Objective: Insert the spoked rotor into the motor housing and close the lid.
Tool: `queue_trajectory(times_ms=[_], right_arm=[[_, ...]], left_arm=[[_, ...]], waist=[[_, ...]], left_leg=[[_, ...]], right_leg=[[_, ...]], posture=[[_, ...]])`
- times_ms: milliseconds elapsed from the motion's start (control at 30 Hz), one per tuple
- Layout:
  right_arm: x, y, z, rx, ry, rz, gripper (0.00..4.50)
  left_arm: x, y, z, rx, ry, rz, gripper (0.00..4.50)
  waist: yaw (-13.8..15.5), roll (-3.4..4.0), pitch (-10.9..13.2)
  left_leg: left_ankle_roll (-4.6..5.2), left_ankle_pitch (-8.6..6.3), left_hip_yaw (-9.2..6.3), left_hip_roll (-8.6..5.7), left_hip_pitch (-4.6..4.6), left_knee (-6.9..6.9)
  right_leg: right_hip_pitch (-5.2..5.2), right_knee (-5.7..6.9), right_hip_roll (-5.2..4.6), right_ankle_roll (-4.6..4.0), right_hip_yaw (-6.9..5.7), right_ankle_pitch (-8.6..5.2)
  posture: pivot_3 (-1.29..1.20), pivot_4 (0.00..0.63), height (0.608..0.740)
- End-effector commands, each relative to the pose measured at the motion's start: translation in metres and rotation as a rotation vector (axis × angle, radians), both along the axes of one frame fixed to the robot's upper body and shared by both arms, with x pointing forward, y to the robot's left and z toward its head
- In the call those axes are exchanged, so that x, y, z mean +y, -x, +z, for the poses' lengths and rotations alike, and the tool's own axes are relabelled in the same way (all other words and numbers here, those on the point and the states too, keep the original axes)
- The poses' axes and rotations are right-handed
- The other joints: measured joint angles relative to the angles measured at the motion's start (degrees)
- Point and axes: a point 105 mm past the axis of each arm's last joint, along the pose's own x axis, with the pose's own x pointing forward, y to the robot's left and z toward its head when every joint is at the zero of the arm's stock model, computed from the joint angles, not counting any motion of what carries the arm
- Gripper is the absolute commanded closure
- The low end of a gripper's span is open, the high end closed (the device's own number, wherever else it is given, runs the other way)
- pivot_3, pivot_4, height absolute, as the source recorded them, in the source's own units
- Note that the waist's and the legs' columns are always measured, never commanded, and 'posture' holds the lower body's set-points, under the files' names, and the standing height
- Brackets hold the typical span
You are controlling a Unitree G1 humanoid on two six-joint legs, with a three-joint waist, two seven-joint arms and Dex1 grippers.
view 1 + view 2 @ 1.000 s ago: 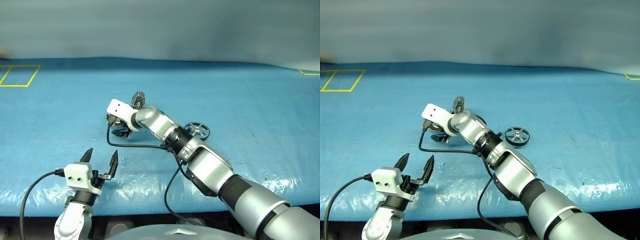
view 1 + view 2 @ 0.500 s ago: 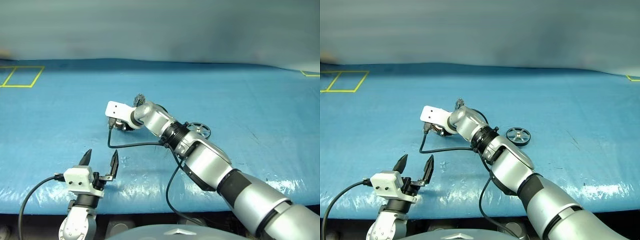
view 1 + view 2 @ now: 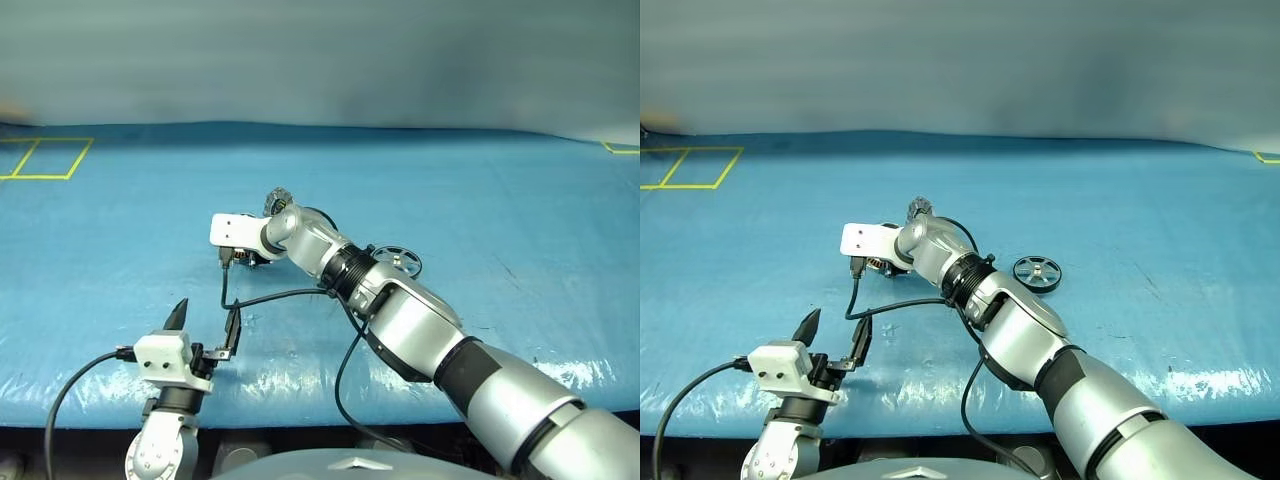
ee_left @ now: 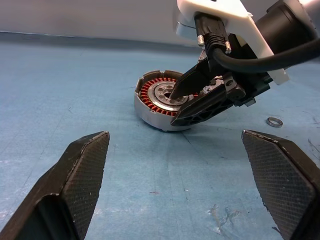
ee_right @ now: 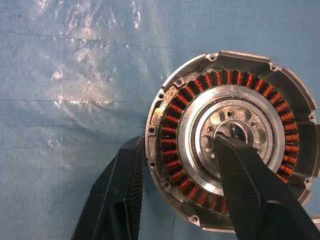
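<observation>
The motor housing, a silver cup with copper windings, lies on the blue table. My right gripper points down at it and is shut on its wall, one finger outside the rim and the other on the centre hub. From the left wrist view the housing shows with those fingers pinching its near side. The spoked rotor lies flat to the right of my right forearm. A grey ribbed round piece, the lid, peeks out behind the right wrist. My left gripper hangs open near the table's front edge, holding nothing.
A tiny loose ring lies on the table beside the housing. A black cable loops from the right wrist over the table. Yellow tape marks sit at the far left. The blue cover is wrinkled along the front edge.
My right gripper has rolled at the wrist and its fingers have closed from wide open onto the housing's wall. The left gripper has stayed where it was, open.
</observation>
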Motion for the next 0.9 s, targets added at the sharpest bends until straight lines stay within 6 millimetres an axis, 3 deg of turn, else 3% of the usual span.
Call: queue_trajectory(times_ms=[33, 333, 667, 900], right_arm=[[-0.005, 0.03, -0.038, 0.173, 0.16, 0.106, 2.67], [-0.037, 0.049, -0.033, 0.211, 0.287, 0.39, 2.67], [-0.1, 0.062, -0.031, 0.04, 0.566, 0.704, 2.67], [-0.117, 0.072, -0.021, 0.003, 0.627, 0.827, 2.67]], left_arm=[[0.001, -0.001, 0.004, -0.031, -0.007, 0.011, 0.0], [0.003, -0.004, 0.004, -0.027, -0.02, -0.015, 0.0], [-0.001, -0.008, 0.004, -0.017, -0.024, -0.066, 0.0], [-0.005, -0.009, 0.003, -0.006, -0.021, -0.091, 0.0]], waist=[[-0.09, -0.01, -0.03], [-0.02, -0.09, -0.21], [1.46, -0.06, -0.21], [2.03, -0.1, -0.19]], left_leg=[[-0.01, -0.01, 0.0, 0.0, 0.0, -0.02], [0.02, -0.41, -0.01, 0.01, -0.03, -0.05], [0.09, -0.61, -0.05, -0.09, -0.02, 0.0], [0.11, -0.61, -0.06, -0.18, 0.2, 0.18]], right_leg=[[-0.01, 0.0, 0.0, -0.01, 0.0, -0.01], [0.01, -0.01, 0.01, 0.21, -0.02, -0.23], [0.2, -0.14, -0.07, 0.16, -0.04, -0.3], [0.59, -0.25, -0.14, 0.23, -0.03, -0.55]], posture=[[0.0, 0.15, 0.74], [0.0, 0.15, 0.74], [0.0, 0.15, 0.74], [0.0, 0.15, 0.74]])
